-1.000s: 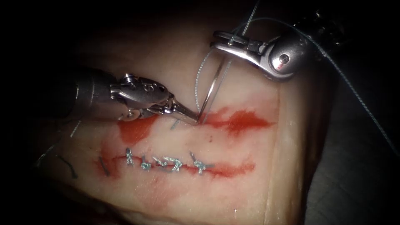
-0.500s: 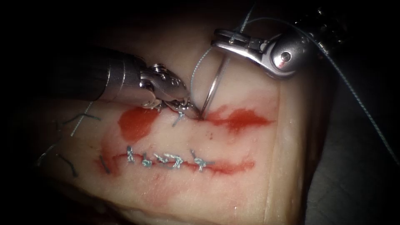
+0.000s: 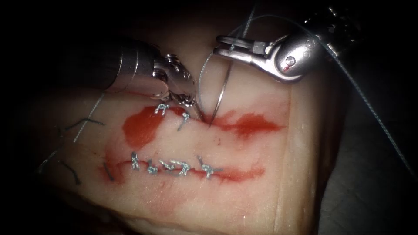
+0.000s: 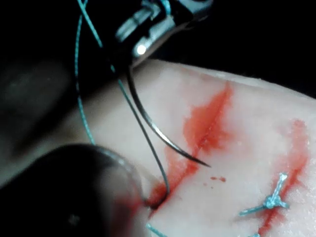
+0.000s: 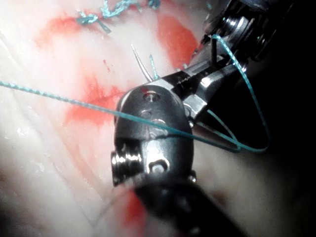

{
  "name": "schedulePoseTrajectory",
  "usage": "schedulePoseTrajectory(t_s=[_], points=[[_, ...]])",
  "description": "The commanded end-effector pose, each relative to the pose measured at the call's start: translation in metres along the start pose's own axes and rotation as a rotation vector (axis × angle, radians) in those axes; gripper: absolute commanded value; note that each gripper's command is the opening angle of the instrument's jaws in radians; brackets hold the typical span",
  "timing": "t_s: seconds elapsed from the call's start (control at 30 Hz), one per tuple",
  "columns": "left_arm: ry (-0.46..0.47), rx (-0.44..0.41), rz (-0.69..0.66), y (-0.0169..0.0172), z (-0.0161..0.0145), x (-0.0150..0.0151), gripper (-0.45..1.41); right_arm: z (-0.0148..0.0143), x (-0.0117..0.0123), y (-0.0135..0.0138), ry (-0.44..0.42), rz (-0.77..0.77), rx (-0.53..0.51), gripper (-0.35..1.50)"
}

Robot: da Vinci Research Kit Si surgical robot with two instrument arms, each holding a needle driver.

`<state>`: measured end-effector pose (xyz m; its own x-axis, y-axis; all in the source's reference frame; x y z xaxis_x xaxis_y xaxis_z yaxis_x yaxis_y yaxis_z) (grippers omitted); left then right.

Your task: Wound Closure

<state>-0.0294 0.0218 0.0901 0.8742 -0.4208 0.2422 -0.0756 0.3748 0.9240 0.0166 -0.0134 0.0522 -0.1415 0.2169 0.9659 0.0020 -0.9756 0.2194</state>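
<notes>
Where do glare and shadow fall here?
Endoscope view: dark edges, glare on the right tool, shut on the needle near its tail, tip bare above the cut. Left wrist view: the left tool lies in shadow; its hold is unclear.

The endoscope looks down on the tissue [image 3: 244, 182] from above and in front; both wrist views sit very close, sharing the needle [image 3: 223, 93] at its cut [image 3: 250, 124].

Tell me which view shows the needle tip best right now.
The left wrist view: the needle curves down from the right gripper, its tip bare just above the tissue beside the cut. The endoscope view shows the needle steeply, tip close to the left gripper. The right wrist view shows a short sliver.
</notes>
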Motion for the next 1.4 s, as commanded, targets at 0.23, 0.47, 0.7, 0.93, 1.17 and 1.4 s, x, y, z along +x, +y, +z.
schedulePoseTrajectory(t_s=[0.23,0.47,0.7,0.93,1.17,1.4], points=[[-0.002,0.147,-0.031,0.0010,0.0006,-0.0017,-0.45,0.0018,0.0004,0.0001,0.053,-0.066,0.021,-0.35],[-0.026,0.242,-0.029,0.0003,0.0014,-0.0016,-0.45,0.0022,0.0007,-0.0001,0.091,-0.130,0.031,-0.35],[-0.001,0.270,-0.019,-0.0001,0.0012,-0.0012,-0.45,0.0025,0.0008,-0.0004,0.117,-0.169,0.014,-0.35],[-0.006,0.271,-0.016,-0.0003,0.0007,-0.0011,-0.45,0.0034,0.0009,0.0001,0.129,-0.195,-0.016,-0.35],[-0.016,0.261,-0.011,-0.0002,0.0005,-0.0011,-0.45,0.0038,0.0011,0.0003,0.124,-0.199,-0.021,-0.35],[-0.010,0.262,-0.004,-0.0002,0.0005,-0.0011,-0.45,0.0042,0.0016,0.0006,0.119,-0.205,-0.048,-0.35]])
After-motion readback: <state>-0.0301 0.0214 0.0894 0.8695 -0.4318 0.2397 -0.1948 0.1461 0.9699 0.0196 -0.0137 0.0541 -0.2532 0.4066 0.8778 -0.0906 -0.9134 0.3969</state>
